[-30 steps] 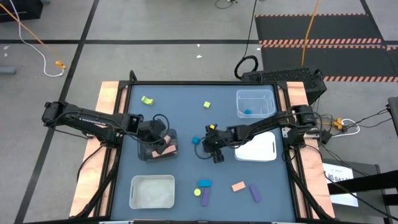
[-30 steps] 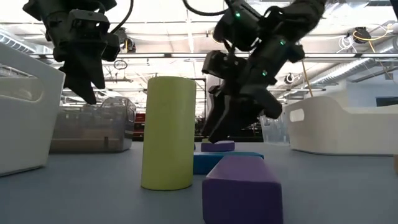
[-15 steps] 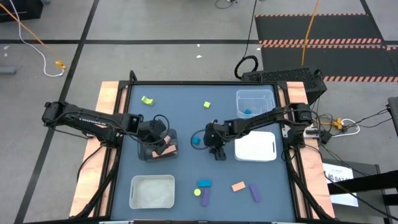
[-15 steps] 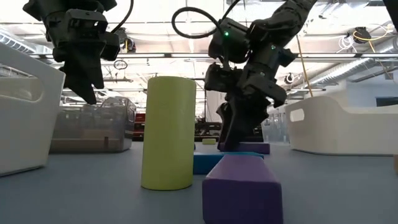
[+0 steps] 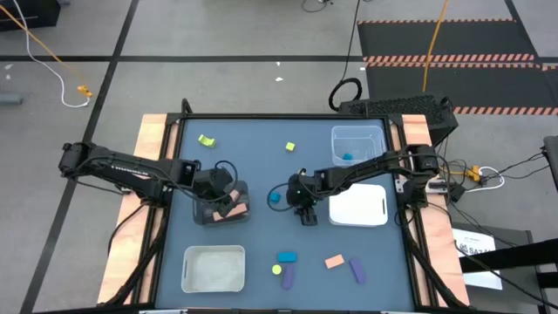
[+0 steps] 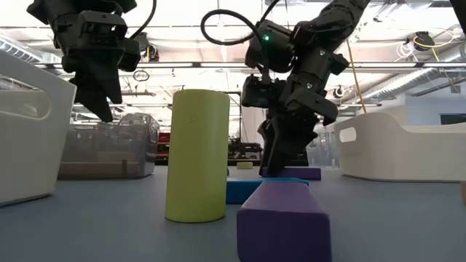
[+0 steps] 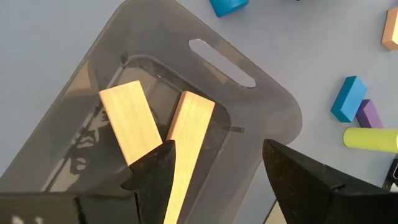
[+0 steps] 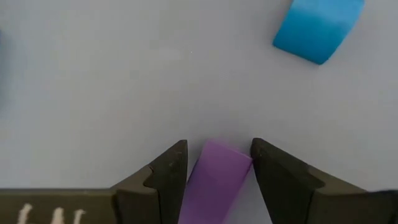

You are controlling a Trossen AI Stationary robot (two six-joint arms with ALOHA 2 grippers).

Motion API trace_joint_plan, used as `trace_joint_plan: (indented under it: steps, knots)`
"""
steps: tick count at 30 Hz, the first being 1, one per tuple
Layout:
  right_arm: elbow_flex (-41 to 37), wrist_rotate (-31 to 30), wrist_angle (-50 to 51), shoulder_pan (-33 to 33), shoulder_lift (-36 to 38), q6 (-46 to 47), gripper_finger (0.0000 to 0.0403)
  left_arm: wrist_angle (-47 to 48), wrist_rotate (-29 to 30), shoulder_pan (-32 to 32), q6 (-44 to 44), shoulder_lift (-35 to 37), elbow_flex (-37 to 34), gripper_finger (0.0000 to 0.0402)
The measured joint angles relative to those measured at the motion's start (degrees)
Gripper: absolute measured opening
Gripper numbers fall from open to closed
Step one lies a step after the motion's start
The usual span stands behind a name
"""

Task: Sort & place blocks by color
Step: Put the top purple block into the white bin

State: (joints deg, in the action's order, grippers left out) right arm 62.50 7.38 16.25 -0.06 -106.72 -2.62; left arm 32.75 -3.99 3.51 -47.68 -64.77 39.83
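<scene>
My right gripper [image 5: 305, 209] stands at mid-table, pointing down, part open around a small purple block [image 8: 214, 180] that lies on the table [image 6: 300, 173]. A blue block [image 5: 274, 198] lies just to its left. My left gripper [image 5: 225, 199] hangs open above the dark bin [image 5: 222, 209]. It touches nothing. Two salmon-tan blocks [image 7: 155, 130] lie inside that bin. Near the table's near edge lie a blue block [image 5: 286, 257], a yellow-green cylinder [image 6: 196, 154], two purple blocks [image 5: 357, 270] and a salmon block [image 5: 333, 261]. My right gripper has the purple block between its two fingers, which come from above and point down. The block lies askew in the gap: one long side [image 8: 244, 165] faces one finger [image 8: 273, 180], and the opposite side faces the other finger lower down. It rests on the table.
A clear bin [image 5: 357, 144] at the far right holds a blue piece [image 5: 347, 158]. A white tray [image 5: 359, 207] lies just right of my right gripper, and a white bin [image 5: 213, 268] sits at the near left. Two yellow-green blocks [image 5: 206, 139] [image 5: 289, 147] lie toward the far edge.
My right gripper has turned from a slant to a more upright stance and come down over the purple block. In the low view the block has slid a little toward the table's right along with the fingers. The left arm has kept still.
</scene>
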Motion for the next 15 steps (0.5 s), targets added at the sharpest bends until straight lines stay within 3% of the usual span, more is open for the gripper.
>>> trace_joint_plan:
  steps: [6,15]
  knots:
    - [0.0,-2.6,0.1,1.6,0.0,2.5,0.0171,0.0,0.0,0.0,0.7,0.0,0.0,0.0241]
    - [0.0,-13.5,2.0,6.3,0.0,5.8,0.0171,0.0,0.0,0.0,1.0,0.0,0.0,0.0241]
